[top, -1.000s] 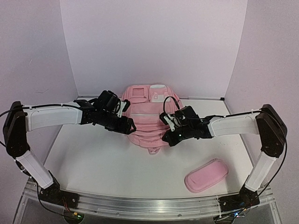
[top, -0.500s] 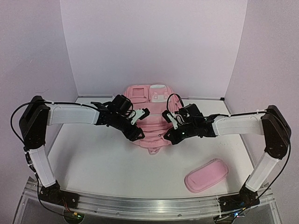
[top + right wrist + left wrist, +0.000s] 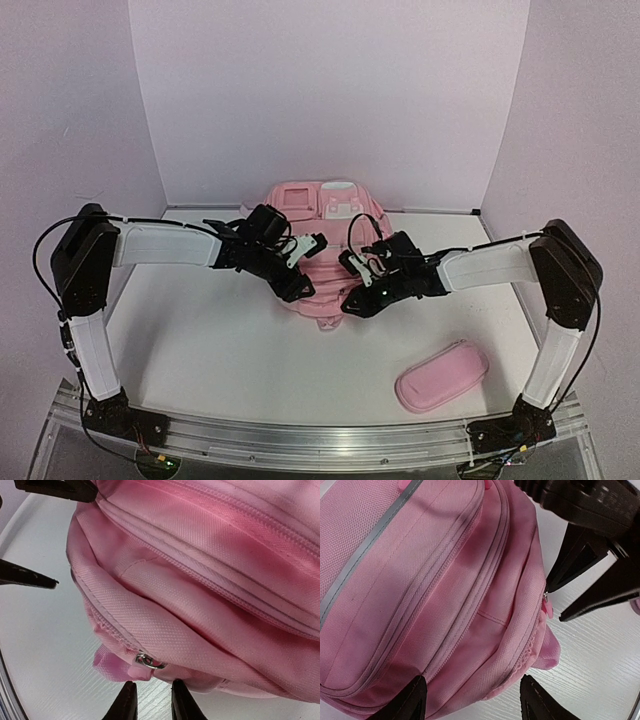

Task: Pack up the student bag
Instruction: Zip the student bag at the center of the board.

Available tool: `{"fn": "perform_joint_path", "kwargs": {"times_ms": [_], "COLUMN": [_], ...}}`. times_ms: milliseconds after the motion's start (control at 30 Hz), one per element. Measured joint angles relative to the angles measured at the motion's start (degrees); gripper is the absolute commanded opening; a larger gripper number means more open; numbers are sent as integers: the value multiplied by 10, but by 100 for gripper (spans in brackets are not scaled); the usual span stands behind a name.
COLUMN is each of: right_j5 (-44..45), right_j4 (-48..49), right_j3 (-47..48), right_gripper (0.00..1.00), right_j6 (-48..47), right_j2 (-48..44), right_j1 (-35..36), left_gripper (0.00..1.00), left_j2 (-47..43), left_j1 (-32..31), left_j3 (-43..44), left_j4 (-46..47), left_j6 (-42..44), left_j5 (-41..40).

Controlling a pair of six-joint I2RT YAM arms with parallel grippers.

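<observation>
The student bag (image 3: 322, 262), a large pink backpack with grey stripes, lies flat at the back middle of the table. My left gripper (image 3: 300, 290) is open at the bag's near left end. In the left wrist view (image 3: 472, 680) its jaws stand wide on either side of the bag's bottom seam (image 3: 520, 645). My right gripper (image 3: 352, 305) is at the near right end. In the right wrist view (image 3: 152, 683) its jaws are narrowly apart just below the metal zip slider and pink pull tab (image 3: 142, 666), holding nothing. The tab also shows in the left wrist view (image 3: 547, 605).
A small oblong pink pencil case (image 3: 441, 376) lies on the white table near the front right. Purple walls enclose the back and sides. The two grippers are close together, the right fingers (image 3: 580, 555) showing in the left wrist view.
The left arm has swung right and down to the bag's near left end. The right gripper has shifted slightly left and nearer, down to the bag's near edge.
</observation>
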Motion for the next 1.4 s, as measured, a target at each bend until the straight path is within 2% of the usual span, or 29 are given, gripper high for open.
{"fn": "perform_joint_path", "kwargs": {"times_ms": [133,400,500,600,700,733,1000,1233,1400], "right_j5": [-8,5,21,36,50,53,67,79,74], "right_j4": [6,15,18,22,25,25,25,-1,-32], "right_j3": [0,4,13,16,16,16,14,8,4], "right_gripper": [45,41,32,13,3,1,0,0,0], "right_j6": [4,28,38,48,57,57,44,5,-37], "right_j2": [1,6,16,21,22,22,9,-22,-22], "right_j1": [1,4,6,7,6,6,6,-10,-57], "left_gripper": [64,64,64,61,52,45,2,0,0], "left_j2": [0,11,18,23,29,31,48,45,24], "left_j1": [0,0,0,0,0,0,-3,-1,8], "left_j3": [1,9,17,26,36,37,51,45,7], "left_j4": [0,0,-1,-2,-4,-6,-20,-14,9], "left_j6": [0,-4,-4,-4,-2,-3,-2,2,4], "left_j5": [0,0,0,0,-1,-1,-10,-10,-5]}}
